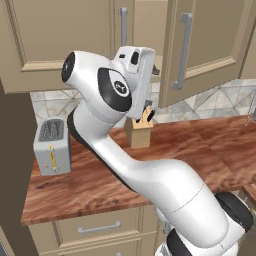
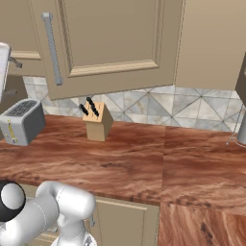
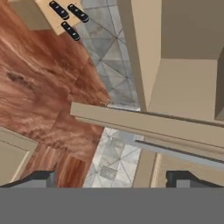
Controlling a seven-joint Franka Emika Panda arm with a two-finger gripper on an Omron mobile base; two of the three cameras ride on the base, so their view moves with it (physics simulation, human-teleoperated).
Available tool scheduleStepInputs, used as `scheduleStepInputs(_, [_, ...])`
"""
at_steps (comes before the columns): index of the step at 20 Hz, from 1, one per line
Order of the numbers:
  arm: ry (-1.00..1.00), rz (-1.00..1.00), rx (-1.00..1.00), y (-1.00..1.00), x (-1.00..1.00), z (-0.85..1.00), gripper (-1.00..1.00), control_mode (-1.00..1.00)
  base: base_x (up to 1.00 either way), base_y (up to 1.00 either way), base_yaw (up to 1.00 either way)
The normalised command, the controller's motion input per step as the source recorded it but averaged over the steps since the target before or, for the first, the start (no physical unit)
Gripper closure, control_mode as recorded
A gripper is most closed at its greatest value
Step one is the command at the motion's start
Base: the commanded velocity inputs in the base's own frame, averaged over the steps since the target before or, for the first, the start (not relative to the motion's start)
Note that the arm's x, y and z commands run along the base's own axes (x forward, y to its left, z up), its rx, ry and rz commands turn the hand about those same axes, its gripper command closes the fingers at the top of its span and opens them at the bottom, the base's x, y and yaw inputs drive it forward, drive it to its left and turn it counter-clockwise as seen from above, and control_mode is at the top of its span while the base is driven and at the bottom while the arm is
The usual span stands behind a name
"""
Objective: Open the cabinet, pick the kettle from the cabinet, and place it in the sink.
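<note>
While the gripper (image 3: 111, 177) hangs with its jaws spread wide and grasping nothing, the cabinet (image 1: 210, 40) sits on the wall above the wooden knife block (image 1: 138, 129). It is beige, with raised-panel doors and long vertical grey bar handles (image 1: 182, 50). Its right door stands swung outward, edge-on just above the fingertips (image 3: 37, 178). A grey toaster (image 1: 51, 146) sits left of the block.
</note>
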Motion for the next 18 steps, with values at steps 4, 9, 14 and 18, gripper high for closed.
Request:
scheduleStepInputs(4, [0.00,-0.02,-0.08,0.00,0.23,0.00,-1.00,-1.00,0.00,0.00,0.00])
scheduleStepInputs(9, [0.00,0.00,-0.12,0.00,0.26,0.00,-1.00,-1.00,0.00,0.00,0.00])
scheduleStepInputs(14, [0.00,0.00,-0.09,0.00,0.38,0.00,-1.00,-1.00,0.00,0.00,0.00])
scheduleStepInputs(18, [0.00,0.00,-0.06,0.00,0.34,0.00,-1.00,-1.00,0.00,0.00,0.00])
